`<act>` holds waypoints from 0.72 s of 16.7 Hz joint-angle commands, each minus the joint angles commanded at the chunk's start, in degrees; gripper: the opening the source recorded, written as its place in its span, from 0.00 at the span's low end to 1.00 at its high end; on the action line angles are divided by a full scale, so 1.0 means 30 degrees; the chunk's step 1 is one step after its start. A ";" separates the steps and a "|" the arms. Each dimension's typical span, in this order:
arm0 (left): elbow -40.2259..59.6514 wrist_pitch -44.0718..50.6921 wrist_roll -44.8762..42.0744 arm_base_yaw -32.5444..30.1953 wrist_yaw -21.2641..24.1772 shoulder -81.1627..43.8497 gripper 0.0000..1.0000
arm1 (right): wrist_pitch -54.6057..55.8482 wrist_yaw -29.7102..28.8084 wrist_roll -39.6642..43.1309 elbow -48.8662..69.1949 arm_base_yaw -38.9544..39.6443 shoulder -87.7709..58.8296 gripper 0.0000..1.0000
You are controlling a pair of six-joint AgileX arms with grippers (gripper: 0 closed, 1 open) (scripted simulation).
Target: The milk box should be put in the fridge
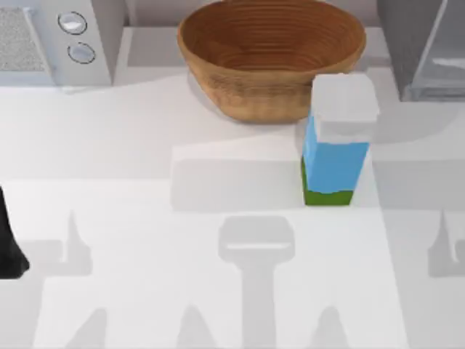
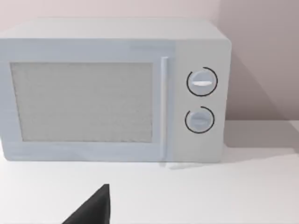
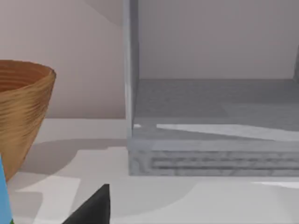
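Note:
The milk box (image 1: 336,142) stands upright on the white table, right of centre, with a white top, sky-blue body and green base. A thin strip of the milk box's blue side (image 3: 3,191) appears in the right wrist view. The fridge (image 1: 425,47) is a grey cabinet at the back right corner. In the right wrist view the fridge (image 3: 215,140) faces the camera with its grey inside floor in sight. A black part of my right gripper (image 3: 93,207) lies well short of it. My left arm (image 1: 10,247) is parked at the table's left edge, far from the carton.
A brown woven basket (image 1: 270,54) sits right behind the milk box, almost touching it. A light-grey microwave (image 1: 54,40) with two round knobs fills the back left corner, and my left gripper (image 2: 93,209) faces the microwave (image 2: 112,93). Bare table (image 1: 145,218) spreads across the front.

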State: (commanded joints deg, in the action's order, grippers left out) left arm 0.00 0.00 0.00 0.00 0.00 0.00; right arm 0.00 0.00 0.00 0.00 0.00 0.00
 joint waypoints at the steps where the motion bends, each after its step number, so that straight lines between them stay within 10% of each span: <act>1: 0.0000 0.0000 0.0000 0.0000 0.0000 0.0000 1.00 | 0.0000 0.0000 0.0000 0.0000 0.0000 0.0000 1.00; 12: 0.0000 0.0000 0.0000 0.0000 0.0000 0.0000 1.00 | 0.5292 -0.3704 -0.1792 0.1286 0.3917 -0.8497 1.00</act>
State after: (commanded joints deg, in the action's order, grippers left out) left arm 0.00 0.00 0.00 0.00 0.00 0.00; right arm 15.88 -11.11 -5.37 3.86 11.75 -25.49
